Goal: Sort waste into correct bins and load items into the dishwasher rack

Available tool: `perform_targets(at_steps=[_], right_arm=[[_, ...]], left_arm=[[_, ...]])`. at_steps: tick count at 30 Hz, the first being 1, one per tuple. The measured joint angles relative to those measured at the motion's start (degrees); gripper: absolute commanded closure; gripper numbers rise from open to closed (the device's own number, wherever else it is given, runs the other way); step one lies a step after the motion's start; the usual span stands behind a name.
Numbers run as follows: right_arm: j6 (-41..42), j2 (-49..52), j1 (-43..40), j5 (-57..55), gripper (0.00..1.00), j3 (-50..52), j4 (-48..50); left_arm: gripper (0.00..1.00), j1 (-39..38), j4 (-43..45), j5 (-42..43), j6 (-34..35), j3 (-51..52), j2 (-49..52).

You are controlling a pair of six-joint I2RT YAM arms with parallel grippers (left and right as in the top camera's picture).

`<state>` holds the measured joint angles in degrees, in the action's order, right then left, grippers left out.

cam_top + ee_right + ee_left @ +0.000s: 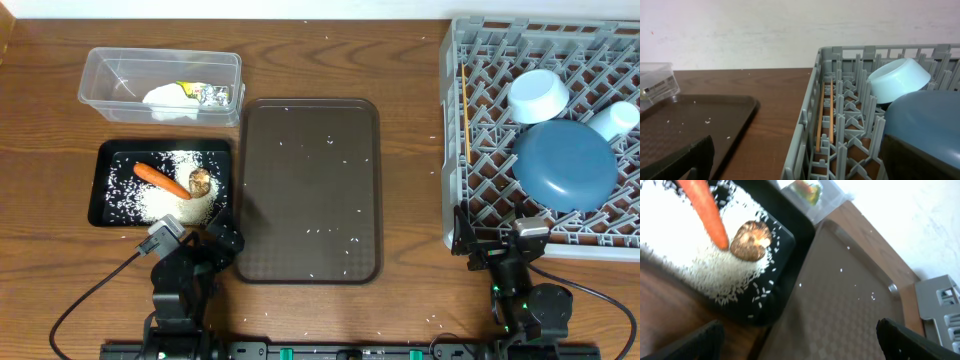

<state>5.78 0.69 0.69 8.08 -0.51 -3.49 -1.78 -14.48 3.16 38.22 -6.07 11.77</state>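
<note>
Left claw (799,330): nearest item, hanging over the near corner of the black tray (96,190); fingers wide apart, empty.
Right claw (500,243): at the rack's near wall. One finger shows far to the side in the wrist view, the other is lost against dark, so judged wide; nothing seen in it.
Black tray, near-left part of the table: holds the carrot (162,179), the rice (170,205) in a heap, and the lump (199,181) touching the carrot's tip.
Tub (100,80), far-left corner: holds the tissue (170,97) and the wrapper (205,93).
Serving tray (310,190), mid-table: bare but for stray grains; more grains lie on the table around it.
Rack (480,120), right edge: holds the plate (565,165), the bowl (538,95) upturned behind it, one cup (612,118) beside the plate, and the chopsticks (466,110) along the left wall.
Second cup: not found in any view.
Status: waste looks sorted and the rack loaded. What remains seems to be the scattered grains and accounting for the second cup.
</note>
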Motion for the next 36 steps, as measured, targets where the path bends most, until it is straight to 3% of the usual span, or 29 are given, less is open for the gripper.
perform_targets(at_steps=[8, 13, 22, 36], right_arm=[[0.0, 0.0, 0.0, 0.0, 0.01, 0.0, 0.02], [0.0, 0.0, 0.0, 0.0, 0.01, 0.0, 0.02], [0.0, 0.0, 0.0, 0.0, 0.01, 0.0, 0.02], [0.0, 0.0, 0.0, 0.0, 0.01, 0.0, 0.0]], left_arm=[[0.02, -1.86, -0.09, -1.01, -16.26, 0.0, -5.4], [0.02, -1.88, 0.09, -1.05, -22.56, 0.02, -10.19], [0.02, -1.88, 10.8, -1.75, -26.14, 3.8, -11.19], [0.02, -1.88, 11.41, -1.84, -28.2, 4.09, -11.17]])
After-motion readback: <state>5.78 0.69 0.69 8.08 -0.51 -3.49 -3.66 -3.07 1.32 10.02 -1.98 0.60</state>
